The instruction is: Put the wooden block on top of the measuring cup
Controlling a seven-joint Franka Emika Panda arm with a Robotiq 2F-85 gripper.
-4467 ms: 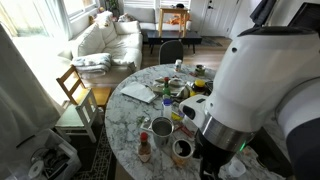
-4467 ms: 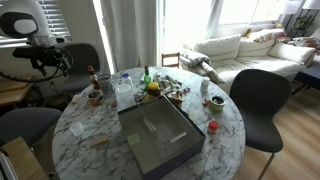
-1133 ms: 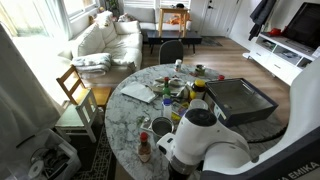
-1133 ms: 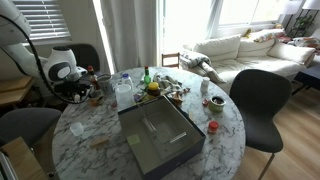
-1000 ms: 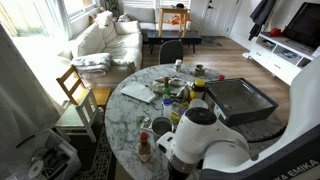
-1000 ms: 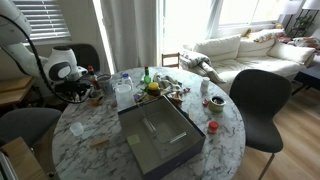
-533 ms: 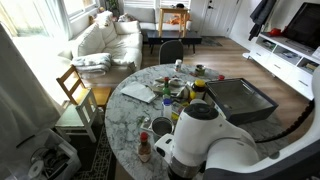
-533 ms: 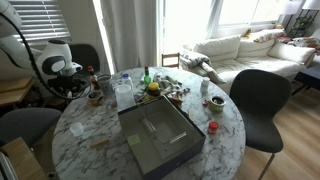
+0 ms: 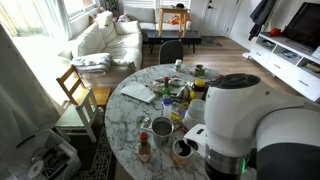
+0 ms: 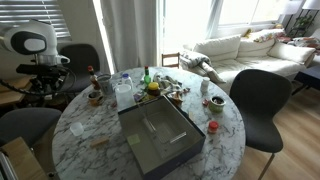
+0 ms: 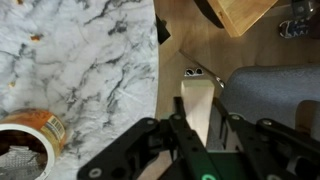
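Observation:
In the wrist view my gripper [image 11: 197,112] is shut on the wooden block [image 11: 198,88], a light-tan piece that stands upright between the fingers. It hangs past the edge of the marble table [image 11: 80,60], over a grey chair seat [image 11: 272,90]. In an exterior view the gripper [image 10: 42,84] is at the far left, off the table's rim. The measuring cup [image 10: 76,128] is a small pale cup on the marble, left of the grey tray [image 10: 155,135]. My arm hides it in the exterior view where the arm fills the right.
A white-rimmed round cup [image 11: 28,135] stands near the table's edge beside the gripper. A grey metal cup [image 9: 161,128], a red-capped bottle [image 9: 145,150] and several jars and bottles crowd the table's middle. A dark chair [image 10: 255,100] stands by the table.
The arm has lifted and swung away from the white-rimmed cup to beyond the table's edge, with the block still held. Its body now hides the tray in an exterior view.

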